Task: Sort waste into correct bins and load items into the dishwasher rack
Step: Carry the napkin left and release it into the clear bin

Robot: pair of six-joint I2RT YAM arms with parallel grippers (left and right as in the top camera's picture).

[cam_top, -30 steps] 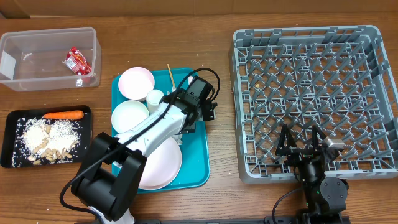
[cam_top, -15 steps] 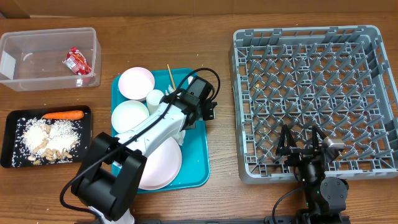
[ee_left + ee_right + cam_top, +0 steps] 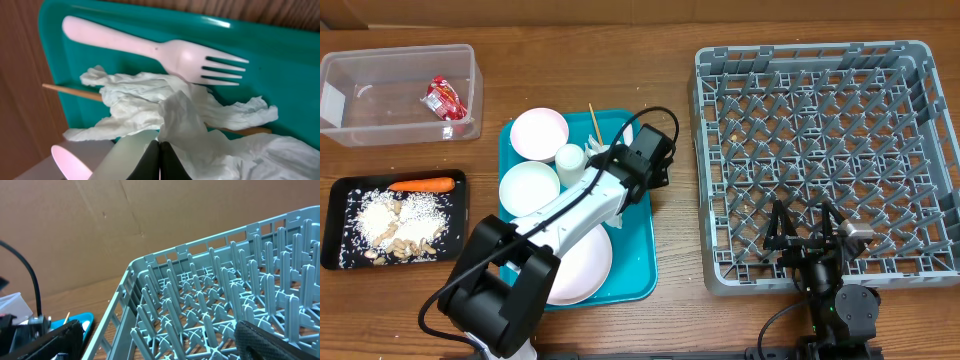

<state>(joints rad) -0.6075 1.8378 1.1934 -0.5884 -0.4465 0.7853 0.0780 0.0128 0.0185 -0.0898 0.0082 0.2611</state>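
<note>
The left tool [image 3: 159, 161] is closed, and its two dark tips pinch a fold of the crumpled white paper napkin [image 3: 145, 102]. The napkin lies on the flat teal serving tray [image 3: 280, 70]. It is hard to tell if the paper is one sheet or more. One pale pink plastic fork [image 3: 165, 50] lies just beside the napkin. One thin wooden stick [image 3: 70, 91] runs under the paper.

From above, the teal tray also holds one small pale pink bowl, one small white bowl, one small white cup [image 3: 569, 158] and one larger round plate [image 3: 585, 272]. The left arm partly hides the plate.

At the far left of the brown wooden tabletop [image 3: 620, 50] stand two bins. The clear plastic tub [image 3: 360, 125] holds one small red-and-silver wrapper [image 3: 445, 97]. The shallow black tray [image 3: 332, 255] holds one orange carrot piece [image 3: 420, 184] and a heap of beige food scraps [image 3: 400, 225].

The large grey plastic dishwasher rack [image 3: 825, 150] sits on the right with no dishes in it. The right tool [image 3: 807, 238] is open wide over the rack's near edge and holds nothing.
</note>
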